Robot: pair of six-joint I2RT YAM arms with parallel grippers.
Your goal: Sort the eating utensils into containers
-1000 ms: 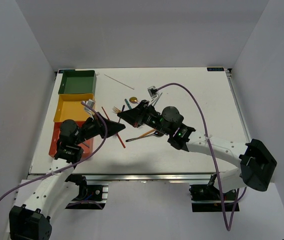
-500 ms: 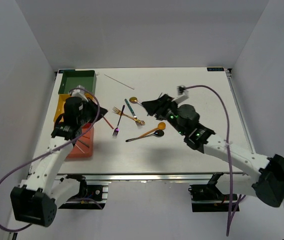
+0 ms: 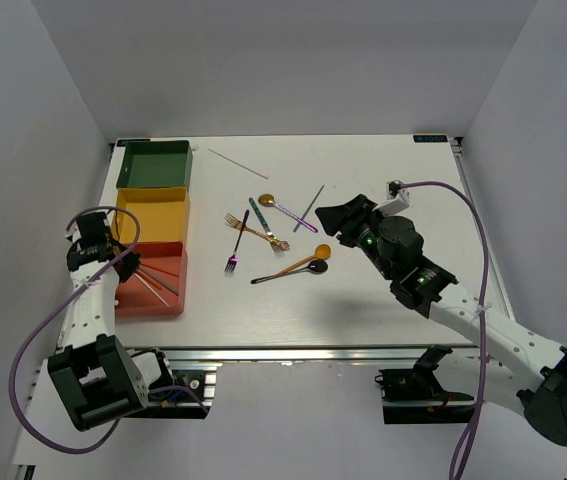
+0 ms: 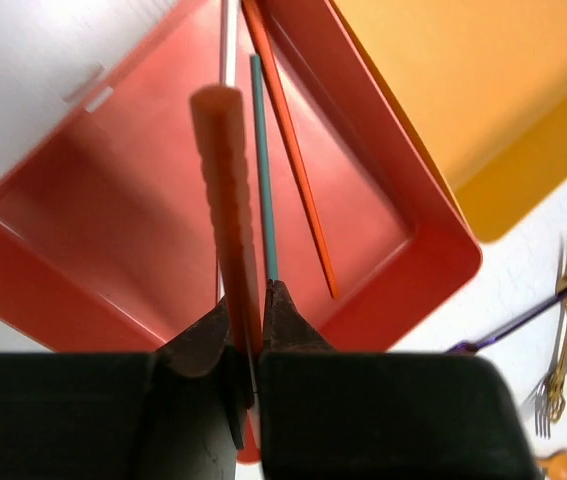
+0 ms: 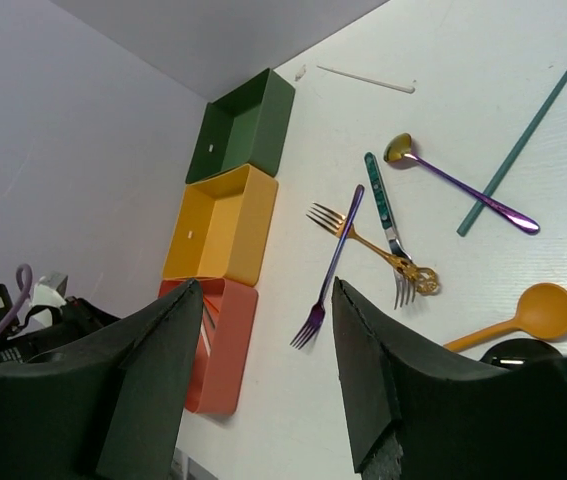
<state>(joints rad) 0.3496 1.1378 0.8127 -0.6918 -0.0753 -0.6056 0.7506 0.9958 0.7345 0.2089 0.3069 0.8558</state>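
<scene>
Though trays sit close, no writing reads.

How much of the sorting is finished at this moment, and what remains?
Done: several chopsticks lie in the orange-red tray. In hand: the left claw is shut on an orange chopstick above that tray; the right claw is open and empty. Left: forks, spoons, a teal chopstick and a white chopstick on the table; yellow tray and green tray look empty.

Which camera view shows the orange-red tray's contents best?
Left wrist: the orange-red tray fills it, with chopsticks lying inside. The top view shows it small; the right wrist shows only one end.
</scene>
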